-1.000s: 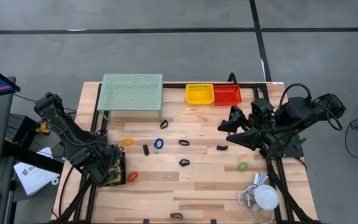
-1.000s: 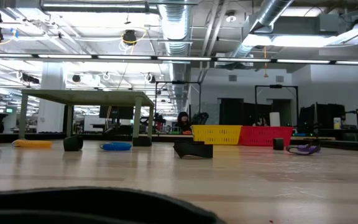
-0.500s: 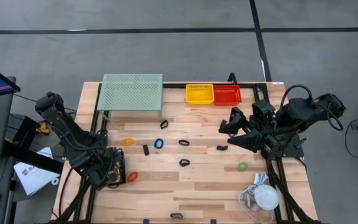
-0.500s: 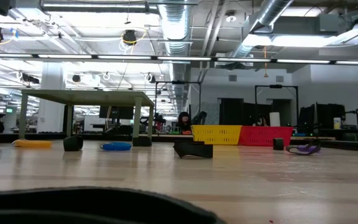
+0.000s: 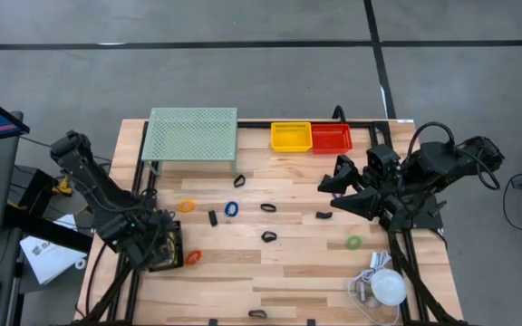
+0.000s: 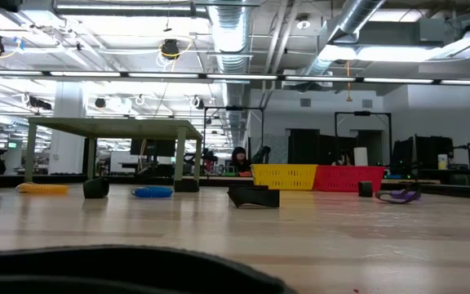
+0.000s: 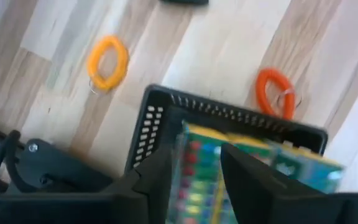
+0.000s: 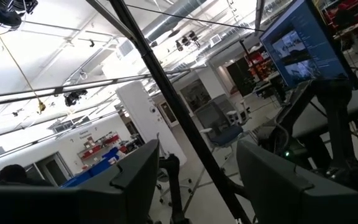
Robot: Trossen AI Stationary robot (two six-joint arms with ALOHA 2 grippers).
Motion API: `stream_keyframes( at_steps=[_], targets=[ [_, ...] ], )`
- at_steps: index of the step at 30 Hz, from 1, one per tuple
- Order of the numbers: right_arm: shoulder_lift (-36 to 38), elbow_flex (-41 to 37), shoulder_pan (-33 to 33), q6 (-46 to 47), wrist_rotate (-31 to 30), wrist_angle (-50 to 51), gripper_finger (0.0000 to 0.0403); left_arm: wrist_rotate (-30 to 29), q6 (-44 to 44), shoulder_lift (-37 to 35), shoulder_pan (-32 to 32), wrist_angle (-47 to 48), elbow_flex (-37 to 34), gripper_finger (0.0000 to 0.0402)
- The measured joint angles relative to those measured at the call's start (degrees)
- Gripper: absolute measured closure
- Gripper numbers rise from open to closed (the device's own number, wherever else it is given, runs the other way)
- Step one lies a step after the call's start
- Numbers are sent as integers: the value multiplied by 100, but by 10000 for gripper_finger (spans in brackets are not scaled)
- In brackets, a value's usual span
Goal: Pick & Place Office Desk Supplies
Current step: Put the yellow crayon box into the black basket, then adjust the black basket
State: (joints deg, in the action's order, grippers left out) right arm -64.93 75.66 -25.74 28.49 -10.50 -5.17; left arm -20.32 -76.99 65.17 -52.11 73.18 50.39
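- While the left arm reaches along the table's left edge, the left gripper (image 7: 196,155) hovers over a black mesh basket (image 7: 229,115) at the table's front-left corner.
- Its two fingers (image 7: 160,177) stand apart with a clear gap; nothing is clamped between them.
- A green card-backed pack (image 7: 303,165) lies inside this basket, directly under the parted fingers.
- An orange ring (image 7: 274,93) lies on the wood just outside the basket wall, toward the table's middle.
- A yellow-orange ring (image 7: 107,62) lies farther off, nearer the pale-green mesh stand (image 5: 190,136) at the back left.
- A blue ring (image 5: 232,209) lies near the table's middle, with a black clip (image 5: 213,217) just beside it.
- Further black clips lie loose around the middle of the wood: second clip (image 5: 268,207), third clip (image 5: 268,237), fourth clip (image 5: 323,215).
- A green ring (image 5: 354,242) lies right of centre, in front of the right arm.
- A purple ring (image 6: 398,196) lies flat on the table at the right in the low view.
- A yellow basket (image 5: 291,137) and a red basket (image 5: 332,138) stand touching side by side at the back edge.
- The right gripper (image 5: 332,192) waits above the table's right half, fingers spread wide and holding nothing.
- A white dome with a cord (image 5: 389,287) sits at the front right corner.
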Motion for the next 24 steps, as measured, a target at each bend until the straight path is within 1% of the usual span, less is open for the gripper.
stream_keyframes(
  at_steps=[7,11,14,19,21,24],
  targets=[
    [0,0,1,-20,0,1,191,-278,108,-524,287,-11,0,252],
    [0,0,-2,-20,0,1,191,-280,338,-678,473,-149,0,252],
    [0,0,1,-47,-10,2,191,-284,583,-691,754,-398,0,258],
    [0,0,40,-63,-9,5,191,-187,1123,-495,1475,-573,0,290],
    [-2,0,67,-63,-9,24,191,22,1337,-387,1836,-572,0,310],
    [-4,0,79,-63,-9,26,191,526,1677,-222,2443,-616,0,337]
  ],
)
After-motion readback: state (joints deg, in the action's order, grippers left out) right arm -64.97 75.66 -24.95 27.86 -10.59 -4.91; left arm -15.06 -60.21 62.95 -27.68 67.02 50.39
